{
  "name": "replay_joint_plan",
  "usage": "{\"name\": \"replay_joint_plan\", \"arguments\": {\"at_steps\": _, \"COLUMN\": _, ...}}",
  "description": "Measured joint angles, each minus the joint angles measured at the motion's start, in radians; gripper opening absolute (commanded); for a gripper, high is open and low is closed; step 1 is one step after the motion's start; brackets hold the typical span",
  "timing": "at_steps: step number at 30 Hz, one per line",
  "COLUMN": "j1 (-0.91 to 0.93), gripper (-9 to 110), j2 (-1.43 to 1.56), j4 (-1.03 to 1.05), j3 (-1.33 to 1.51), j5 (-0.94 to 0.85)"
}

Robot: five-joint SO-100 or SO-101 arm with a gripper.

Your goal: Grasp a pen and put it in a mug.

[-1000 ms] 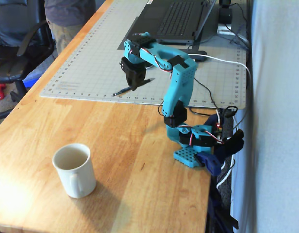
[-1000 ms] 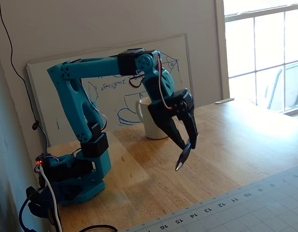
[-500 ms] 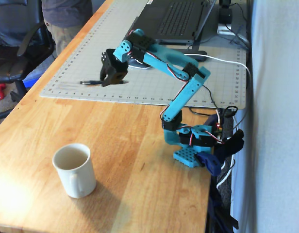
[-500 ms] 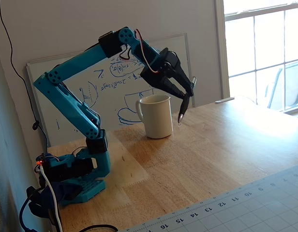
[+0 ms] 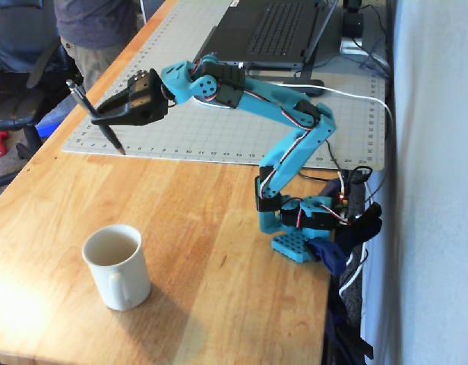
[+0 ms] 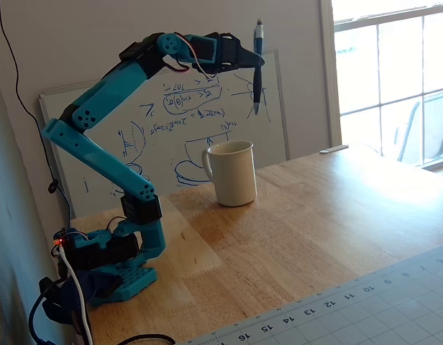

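My gripper (image 5: 99,116) is shut on the pen (image 5: 97,120), a slim dark pen held nearly upright high above the table. In the other fixed view the gripper (image 6: 254,63) holds the pen (image 6: 257,86) with its lower end pointing down, above and slightly right of the mug (image 6: 231,172). The white mug (image 5: 116,266) stands upright on the wooden table, handle toward the front in one fixed view. The mug looks empty. The pen is well clear of the mug's rim.
A grey cutting mat (image 5: 219,129) lies at the back of the table with a laptop (image 5: 272,30) on it. A whiteboard (image 6: 171,129) leans on the wall behind the mug. The arm's base (image 5: 302,228) sits at the table's right edge. A person (image 5: 97,30) stands at the far left corner.
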Motion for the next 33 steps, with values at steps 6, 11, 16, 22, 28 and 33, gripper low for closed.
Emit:
{"name": "replay_joint_plan", "arguments": {"at_steps": 6, "j1": -0.13, "gripper": 2, "j2": -0.002, "j4": -0.21, "j3": 0.11, "j5": 0.015}}
{"name": "replay_joint_plan", "arguments": {"at_steps": 11, "j1": -0.206, "gripper": 2, "j2": -0.035, "j4": -0.422, "j3": 0.233, "j5": 0.015}}
{"name": "replay_joint_plan", "arguments": {"at_steps": 16, "j1": -0.255, "gripper": 2, "j2": -0.048, "j4": -0.615, "j3": 0.379, "j5": 0.015}}
{"name": "replay_joint_plan", "arguments": {"at_steps": 22, "j1": -0.264, "gripper": 2, "j2": -0.048, "j4": -0.784, "j3": 0.531, "j5": 0.015}}
{"name": "replay_joint_plan", "arguments": {"at_steps": 28, "j1": -0.264, "gripper": 2, "j2": -0.048, "j4": -0.865, "j3": 0.663, "j5": 0.015}}
{"name": "replay_joint_plan", "arguments": {"at_steps": 33, "j1": -0.298, "gripper": 2, "j2": -0.048, "j4": -0.908, "j3": 0.724, "j5": 0.015}}
